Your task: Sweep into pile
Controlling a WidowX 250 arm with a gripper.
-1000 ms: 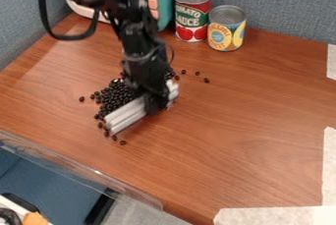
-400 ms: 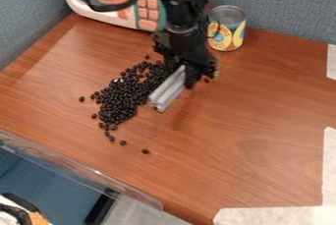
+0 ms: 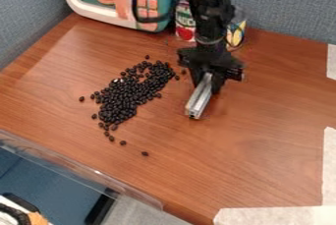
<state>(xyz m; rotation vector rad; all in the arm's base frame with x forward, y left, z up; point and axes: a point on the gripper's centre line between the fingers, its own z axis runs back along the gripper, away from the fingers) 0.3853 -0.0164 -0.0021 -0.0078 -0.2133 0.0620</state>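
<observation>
The gripper (image 3: 211, 77) hangs over the middle of the table, to the right of the beans, shut on a pale grey, bar-like sweeping tool (image 3: 199, 98). The tool points down and slightly left from the gripper, apart from the beans. Dark beans (image 3: 121, 98) lie in an elongated heap left of centre, slanting from upper right to lower left. A few stray ones lie around it, such as a bean (image 3: 145, 154) below and a bean (image 3: 82, 99) at the left.
A toy microwave (image 3: 98, 10) stands at the back left. Behind the arm are a red can (image 3: 184, 22) and a yellow can (image 3: 237, 35), both partly hidden. A clear plastic edge (image 3: 98, 173) borders the table's lower left. White tape (image 3: 275, 215) marks the lower right.
The gripper and tool have moved right, off the heap, and the tool has turned steeper. The beans it covered are in view, and one stray bean now lies lower down.
</observation>
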